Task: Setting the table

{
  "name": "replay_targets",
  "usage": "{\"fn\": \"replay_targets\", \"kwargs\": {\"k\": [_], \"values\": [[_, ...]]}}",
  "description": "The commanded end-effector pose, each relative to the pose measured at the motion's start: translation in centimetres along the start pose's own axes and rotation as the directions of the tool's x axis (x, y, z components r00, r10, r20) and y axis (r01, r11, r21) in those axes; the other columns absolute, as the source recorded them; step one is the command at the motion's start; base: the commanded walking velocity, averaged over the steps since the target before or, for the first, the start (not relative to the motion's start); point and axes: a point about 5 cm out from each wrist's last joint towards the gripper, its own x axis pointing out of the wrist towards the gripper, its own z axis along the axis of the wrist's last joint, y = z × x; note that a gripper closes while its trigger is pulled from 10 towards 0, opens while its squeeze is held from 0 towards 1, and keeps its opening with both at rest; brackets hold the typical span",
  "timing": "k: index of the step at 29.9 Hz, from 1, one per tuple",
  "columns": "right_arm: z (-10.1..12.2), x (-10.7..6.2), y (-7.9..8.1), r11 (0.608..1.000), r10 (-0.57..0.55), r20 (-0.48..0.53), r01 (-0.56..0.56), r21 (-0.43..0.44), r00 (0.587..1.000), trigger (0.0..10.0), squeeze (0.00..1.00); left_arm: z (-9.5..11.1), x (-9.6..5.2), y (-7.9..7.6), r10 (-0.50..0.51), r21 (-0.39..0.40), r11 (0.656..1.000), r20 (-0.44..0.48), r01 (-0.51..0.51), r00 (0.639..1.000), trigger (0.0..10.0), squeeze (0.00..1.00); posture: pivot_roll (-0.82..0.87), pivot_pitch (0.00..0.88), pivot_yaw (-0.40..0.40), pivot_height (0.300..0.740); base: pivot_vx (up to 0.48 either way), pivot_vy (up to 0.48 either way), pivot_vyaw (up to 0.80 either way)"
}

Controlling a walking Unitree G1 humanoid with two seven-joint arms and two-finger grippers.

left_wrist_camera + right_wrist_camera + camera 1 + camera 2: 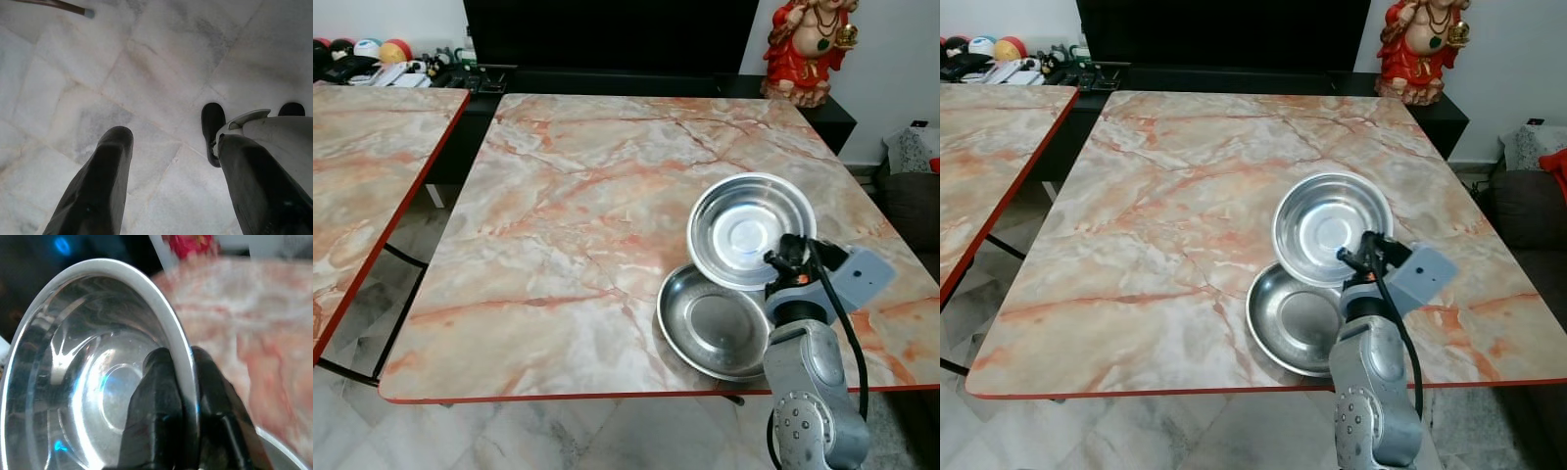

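On a marble-patterned table [568,215], two steel bowls were seen. The upper bowl [739,230] was tilted, its rim pinched between the right gripper [180,369] fingers, over the second bowl [710,323]. The left gripper [166,161] was spread above the floor [146,63].

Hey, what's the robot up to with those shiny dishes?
It is setting the marble-patterned table. Its right gripper pinches the rim of a steel bowl, held tilted above a second steel dish lying near the table's front edge. The left gripper hangs idle, open, over the tiled floor.
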Motion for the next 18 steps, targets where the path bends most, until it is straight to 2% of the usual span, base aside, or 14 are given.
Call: {"fn": "replay_targets", "kwargs": {"k": [1,4,7,18], "values": [[-2.4,-2.1,0.4,0.997,-0.032,-0.12,0.04,0.068,0.992,10.0,0.0,-0.8,-0.2,0.1,0.004,-0.002,1.0,-0.033,-0.004,0.999,10.0,0.0,0.05,0.128,-0.063,0.74,0.0,0.0,0.0],[-2.3,-2.2,0.3,0.996,-0.048,-0.128,0.057,0.067,0.991,10.0,0.0,-0.9,-0.2,0.2,0.008,-0.019,1.0,-0.038,-0.009,0.999,10.0,0.0,0.05,0.127,-0.062,0.74,0.0,0.452,0.0],[-2.3,-2.2,-0.1,0.994,-0.072,-0.132,0.082,0.073,0.989,10.0,0.0,-0.7,-0.2,0.2,0.005,0.007,1.0,-0.033,-0.004,0.999,10.0,0.0,0.05,0.124,-0.061,0.74,0.0,0.41,0.0],[-1.9,-2.3,-0.8,0.988,-0.115,-0.171,0.131,0.087,0.979,10.0,0.0,-0.7,-0.2,0.2,0.0,0.02,1.0,-0.035,0.001,0.999,10.0,0.0,0.05,0.116,-0.061,0.74,0.0,0.0,0.0]]}}
